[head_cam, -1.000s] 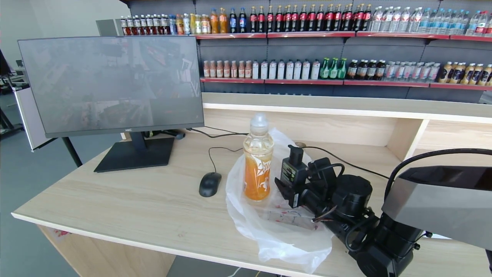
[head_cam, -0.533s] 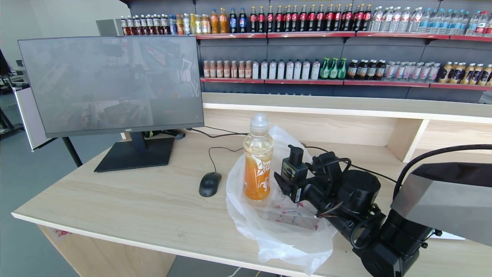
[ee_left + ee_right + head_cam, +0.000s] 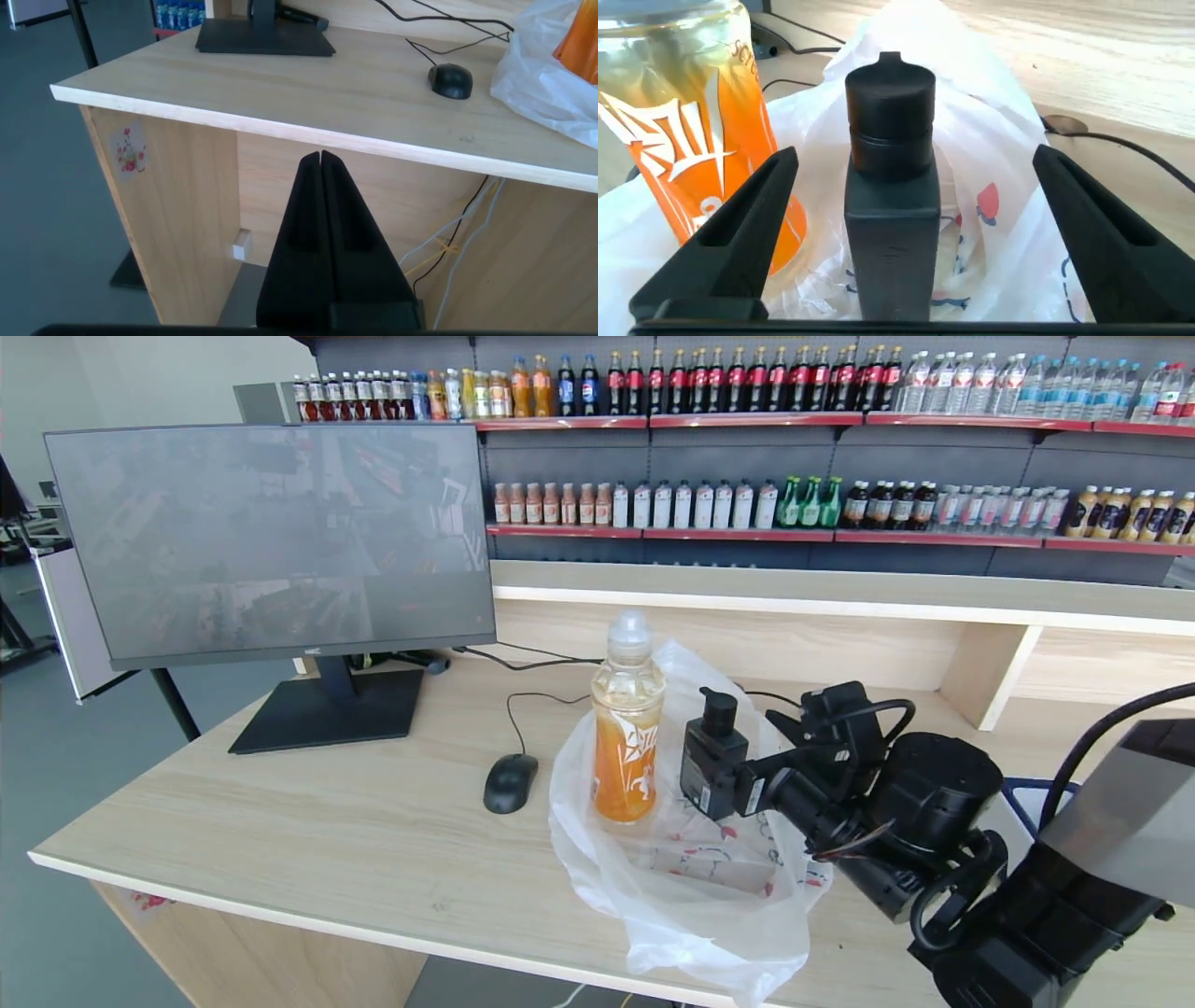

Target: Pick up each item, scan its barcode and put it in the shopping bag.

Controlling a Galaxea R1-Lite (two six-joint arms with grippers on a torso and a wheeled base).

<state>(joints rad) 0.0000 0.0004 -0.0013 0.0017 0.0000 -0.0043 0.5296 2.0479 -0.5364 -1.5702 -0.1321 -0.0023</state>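
Note:
A black pump bottle [image 3: 712, 756] stands upright on the white plastic shopping bag [image 3: 691, 896], just right of an orange drink bottle [image 3: 625, 747] that also stands on the bag. My right gripper [image 3: 739, 782] is open around the black bottle [image 3: 889, 187]; both fingers stand well clear of its sides in the right wrist view. The orange bottle [image 3: 691, 121] and the bag [image 3: 990, 140] lie beyond it. My left gripper [image 3: 321, 159] is shut on nothing and hangs below the counter's front edge [image 3: 280, 126].
A monitor [image 3: 271, 541] on its stand fills the counter's left rear. A black mouse [image 3: 510, 782] with its cable lies left of the bag. A raised wooden partition [image 3: 747, 607] closes the back. Drink shelves [image 3: 747, 420] stand behind.
My right arm has drawn back to the right. The black bottle, upright a second ago, still stands upright on the bag.

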